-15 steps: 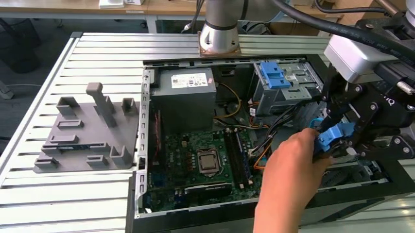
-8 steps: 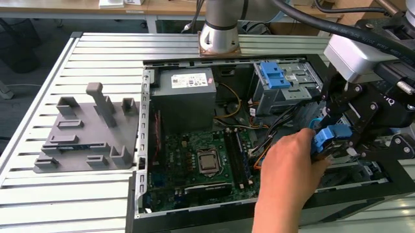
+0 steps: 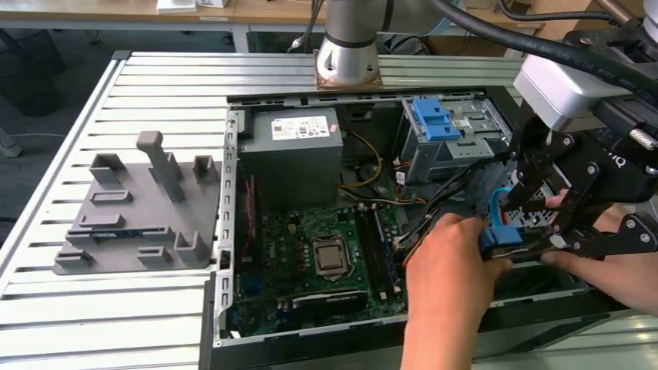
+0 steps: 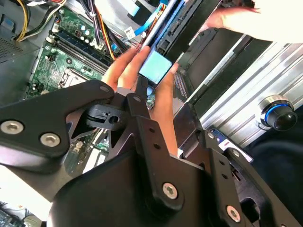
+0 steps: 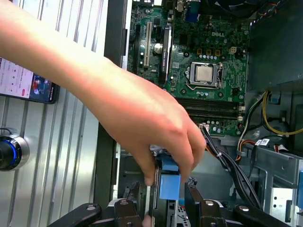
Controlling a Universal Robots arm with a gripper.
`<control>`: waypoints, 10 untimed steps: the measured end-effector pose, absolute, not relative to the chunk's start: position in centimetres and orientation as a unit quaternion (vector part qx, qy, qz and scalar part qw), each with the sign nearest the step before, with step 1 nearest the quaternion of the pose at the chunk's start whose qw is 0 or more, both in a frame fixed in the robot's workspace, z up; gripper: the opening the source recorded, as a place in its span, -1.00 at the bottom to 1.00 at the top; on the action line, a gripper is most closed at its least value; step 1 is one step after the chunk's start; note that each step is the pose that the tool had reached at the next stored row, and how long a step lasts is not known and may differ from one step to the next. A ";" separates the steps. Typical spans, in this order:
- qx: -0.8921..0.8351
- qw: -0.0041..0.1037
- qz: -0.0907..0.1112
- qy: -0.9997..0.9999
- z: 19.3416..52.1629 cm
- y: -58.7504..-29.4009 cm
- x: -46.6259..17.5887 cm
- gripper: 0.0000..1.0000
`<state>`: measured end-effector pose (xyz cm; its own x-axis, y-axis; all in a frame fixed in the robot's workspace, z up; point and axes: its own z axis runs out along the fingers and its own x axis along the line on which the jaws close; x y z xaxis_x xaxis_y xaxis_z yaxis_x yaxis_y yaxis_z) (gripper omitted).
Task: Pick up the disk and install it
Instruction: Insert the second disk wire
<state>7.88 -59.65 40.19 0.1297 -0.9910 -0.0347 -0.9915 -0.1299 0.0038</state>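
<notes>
The disk [image 3: 501, 235], edge-on with blue bracket rails, hangs over the open computer case [image 3: 231, 231] near its side at the exterior view's right. My gripper [image 3: 547, 231] has its black fingers on either side of the disk and is part open. Two hands of a person hold it: one hand [image 3: 452, 262] grips the blue rail and the other [image 3: 606, 266] reaches in behind the fingers. In the first wrist view the disk's blue rail [image 5: 169, 187] sits between the fingers of the gripper [image 5: 165, 210], under a hand [image 5: 142, 118]. The second wrist view shows the disk [image 4: 155, 67] above the gripper [image 4: 154, 92].
Inside the case lie a green motherboard [image 3: 319, 254], a grey metal box with a white sticker [image 3: 291, 158], a silver cage with a blue latch [image 3: 437, 119] and loose cables [image 3: 452, 193]. A grey fixture [image 3: 139, 208] stands on the slatted table. A phone [image 5: 28, 82] lies beside the case.
</notes>
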 end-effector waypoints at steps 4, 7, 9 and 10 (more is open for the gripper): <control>-0.751 0.010 0.014 0.660 40.2 -59.7 7.9 0.00; -0.751 0.010 0.014 0.660 40.2 -59.7 7.9 0.00; -0.751 0.010 0.014 0.660 40.2 -59.7 7.9 0.00; -0.751 0.010 0.014 0.660 40.2 -59.7 7.9 0.00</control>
<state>7.87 -59.65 40.19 0.1296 -0.9910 -0.0347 -0.9915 -0.1298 0.0038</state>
